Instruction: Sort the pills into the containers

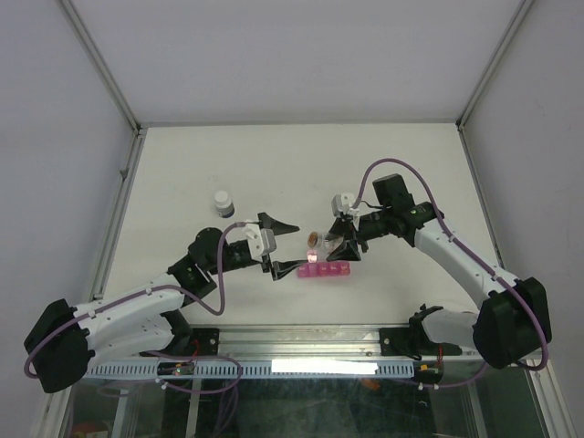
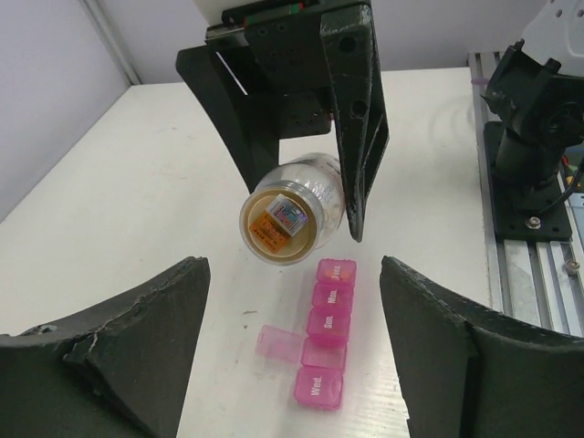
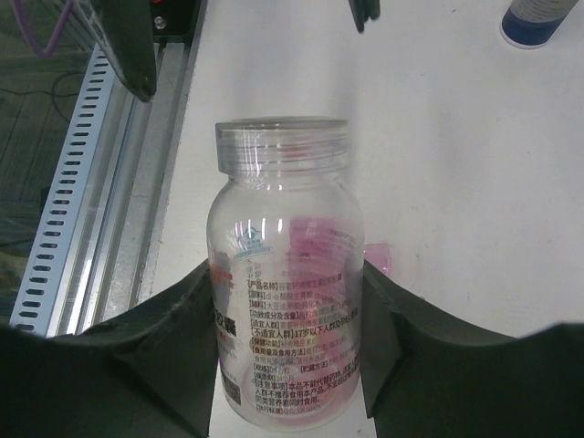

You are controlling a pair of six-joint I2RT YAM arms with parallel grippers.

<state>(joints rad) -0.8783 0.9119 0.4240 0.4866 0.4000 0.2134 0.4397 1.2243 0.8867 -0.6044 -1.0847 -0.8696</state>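
Observation:
The pink containers strip [image 2: 330, 330] lies on the white table between my left gripper's [image 2: 292, 274] open fingers, which do not touch it. One compartment is open, its lid [image 2: 278, 344] flipped out to the left; the others are shut. An orange tint that may be pills shows in the end of the bottle held above the strip. My right gripper [image 3: 285, 283] is shut on a clear labelled bottle [image 3: 281, 274], held tilted just above the strip's far end [image 1: 319, 243]. From above, the left gripper [image 1: 278, 248] sits at the left end of the strip [image 1: 325, 270].
A small white-capped bottle [image 1: 224, 203] stands behind the left arm and appears again [image 3: 546, 18] at the top right of the right wrist view. The slotted metal rail [image 1: 274, 365] runs along the table's near edge. Frame posts and walls close in the sides.

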